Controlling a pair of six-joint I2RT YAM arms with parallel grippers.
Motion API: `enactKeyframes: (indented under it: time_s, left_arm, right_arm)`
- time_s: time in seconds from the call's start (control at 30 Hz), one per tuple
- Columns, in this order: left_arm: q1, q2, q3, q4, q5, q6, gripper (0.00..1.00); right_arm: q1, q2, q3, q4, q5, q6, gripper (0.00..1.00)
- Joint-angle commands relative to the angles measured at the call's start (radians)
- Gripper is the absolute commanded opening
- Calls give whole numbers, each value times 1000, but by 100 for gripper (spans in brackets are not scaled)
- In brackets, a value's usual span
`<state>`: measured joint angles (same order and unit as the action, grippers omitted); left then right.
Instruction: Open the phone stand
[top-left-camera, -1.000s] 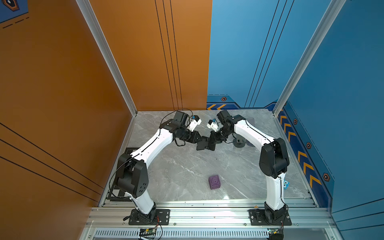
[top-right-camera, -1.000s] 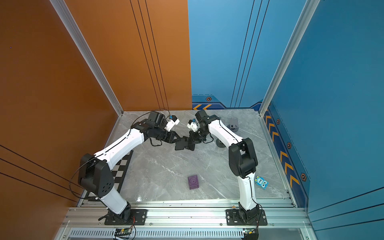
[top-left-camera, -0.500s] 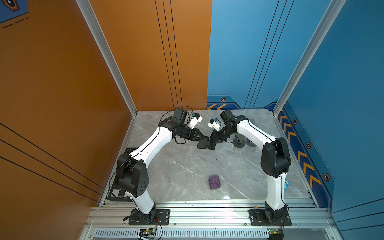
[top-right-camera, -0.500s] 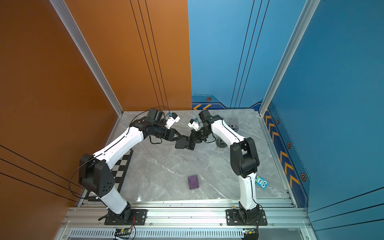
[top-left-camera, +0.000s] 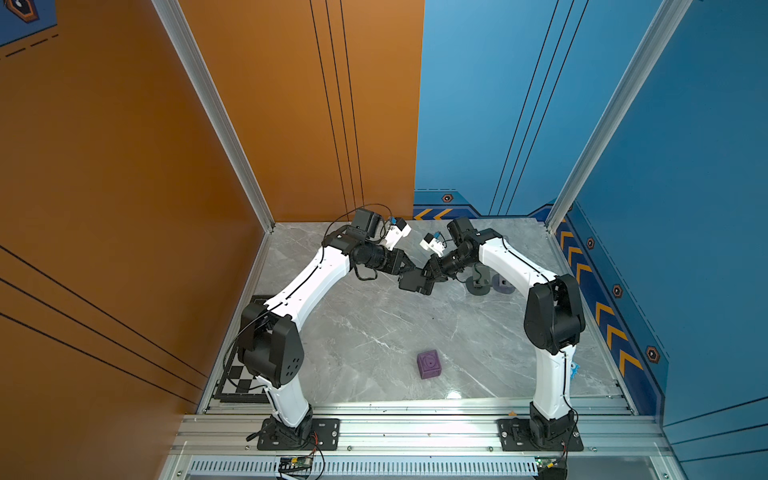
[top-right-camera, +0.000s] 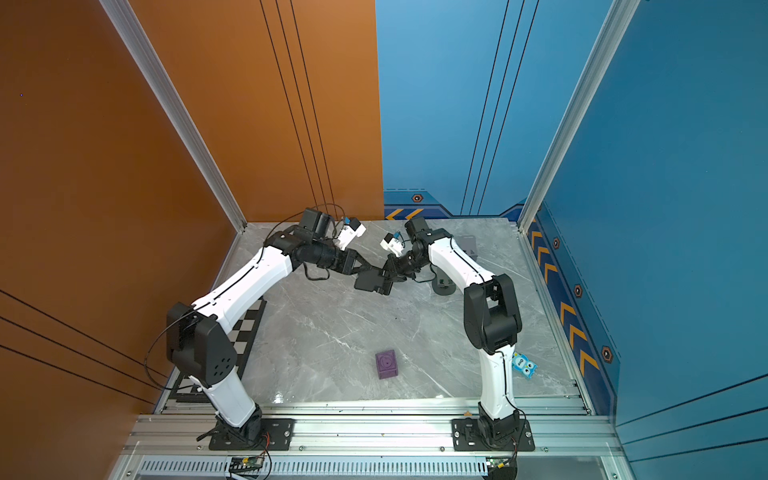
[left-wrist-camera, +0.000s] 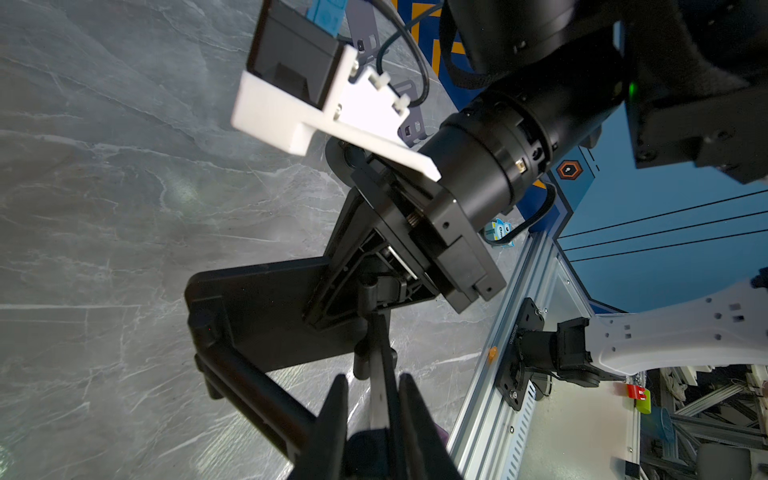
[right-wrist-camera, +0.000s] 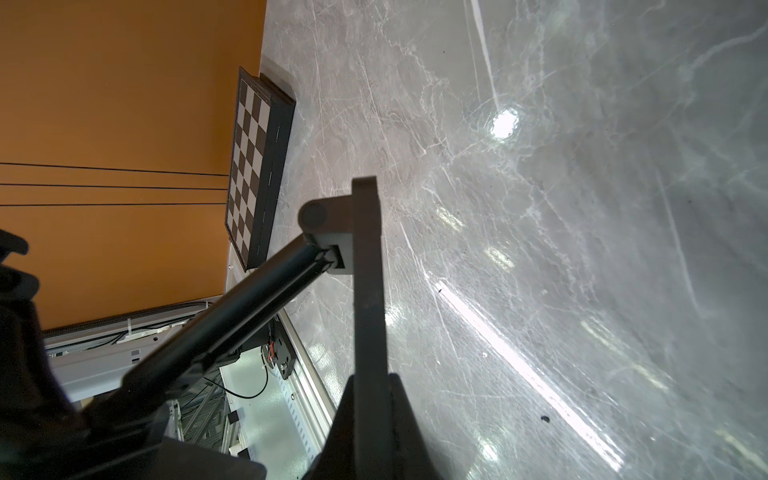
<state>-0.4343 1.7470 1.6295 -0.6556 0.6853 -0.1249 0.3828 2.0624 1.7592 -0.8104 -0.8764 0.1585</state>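
Now the black phone stand (top-left-camera: 413, 281) hangs near the middle of both top views, partly unfolded. The left gripper (left-wrist-camera: 372, 388) is clamped on 1 side, the right gripper (right-wrist-camera: 370, 384) on the other. Next, I think, they must swing the 2 sides wider apart.

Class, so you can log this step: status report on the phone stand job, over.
Both shut on the phone stand: left gripper, right gripper. Stand held between them, hinge partly open. The purple cube lies apart, nearer the arm bases.
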Motion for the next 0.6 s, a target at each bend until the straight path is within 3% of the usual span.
enactKeyframes:
  time_s: [0.0, 0.57]
  left_arm:
    - [-133, -64, 96, 25, 432, -51, 0]
    - [-179, -31, 145, 28, 460, -75, 0]
  right_arm:
    - [-2, 91, -23, 158, 171, 137, 5]
    - [-36, 93, -32, 204, 126, 173, 6]
